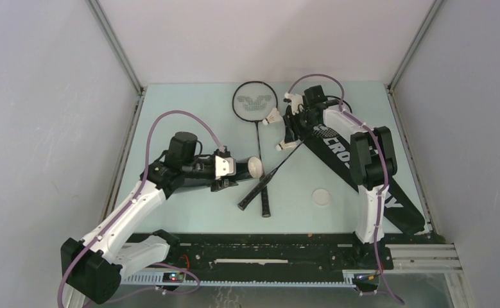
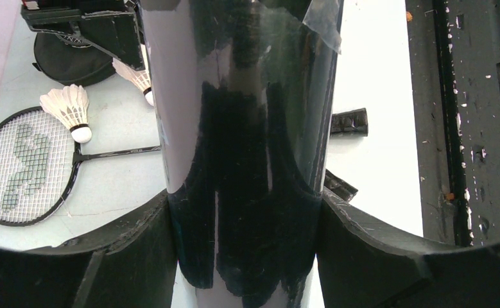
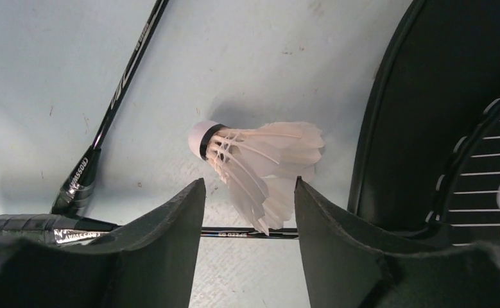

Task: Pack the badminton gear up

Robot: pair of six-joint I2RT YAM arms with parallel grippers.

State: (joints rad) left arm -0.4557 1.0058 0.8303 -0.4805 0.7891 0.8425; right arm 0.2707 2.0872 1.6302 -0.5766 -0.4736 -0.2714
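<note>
Left pincer (image 2: 244, 205) is clamped around the long black tube (image 2: 247, 115), whose glossy sides mirror dark and pale patches. The tube sits over the middle of the desk (image 1: 189, 115), and only the overhead view shows its pale round end. The right pincer (image 3: 250, 192) stands open toward the back of the desk, one finger on either side of the feather skirt of a shuttlecock (image 3: 260, 160). It lies on its side on the desk, white cork banded in black, feathers fanned toward the black bag (image 3: 420, 96) just beside it. The right wrist view shows the white strings of a racket (image 3: 484, 173) whose head lies over the bag; from above the arm hides some of that part. The left wrist view shows a second shuttlecock (image 2: 70, 109) resting at the rim of the other racket (image 2: 19, 167), near its throat, the strings carrying a grey pattern. Only from above can the white lettering on the bag be read in part, the right arm covering its middle. That view also shows the two racket handles crossing near the desk's centre. A white round cap (image 1: 323, 196) lies flat between the handles and the bag.
</note>
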